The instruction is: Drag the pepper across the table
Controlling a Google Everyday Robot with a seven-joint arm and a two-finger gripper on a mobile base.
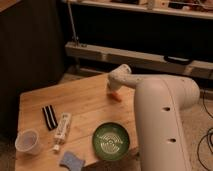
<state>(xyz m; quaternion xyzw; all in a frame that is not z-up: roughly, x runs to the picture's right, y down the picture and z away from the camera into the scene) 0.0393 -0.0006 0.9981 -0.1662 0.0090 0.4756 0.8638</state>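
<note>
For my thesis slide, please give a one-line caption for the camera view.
The robot's hand holds the orange pepper near the far right edge of the wooden table.

The table (87,102) is low, light wood, with a planked top, seen at an angle. 6 things lie on it. The pepper (116,96) is near the far right edge, held in the gripper (113,90). A black striped packet (49,117) lies toward the left, and just beside it a white tube (62,131) points at the near edge. A clear cup (28,142) stands at the near left corner. A blue sponge (71,160) lies at the near edge. The green plate (113,141) sits near right.
</note>
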